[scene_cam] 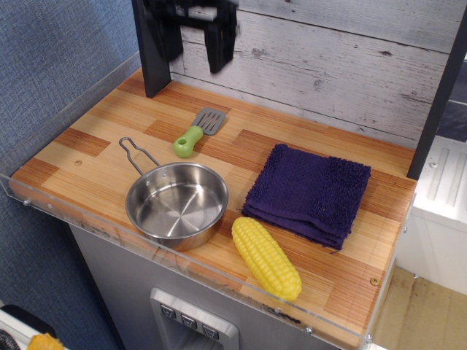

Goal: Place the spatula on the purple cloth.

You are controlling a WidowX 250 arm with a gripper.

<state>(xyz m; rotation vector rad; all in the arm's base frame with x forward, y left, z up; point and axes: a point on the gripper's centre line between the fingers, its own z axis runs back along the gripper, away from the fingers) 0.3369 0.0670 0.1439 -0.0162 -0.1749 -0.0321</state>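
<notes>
The spatula point(197, 132), with a lime-green handle and a grey slotted blade, lies flat on the wooden counter behind the pan, handle toward the front left. The purple cloth point(306, 193) lies folded to its right, apart from it. My gripper point(195, 42) hangs high above the spatula at the top of the view, motion-blurred. Its two black fingers point(220, 44) are spread apart and hold nothing.
A steel pan point(176, 204) with a wire handle sits at the front left. A yellow corn cob point(266, 257) lies at the front, next to the cloth's near corner. A clear plastic rim point(109, 226) edges the counter; a plank wall stands behind.
</notes>
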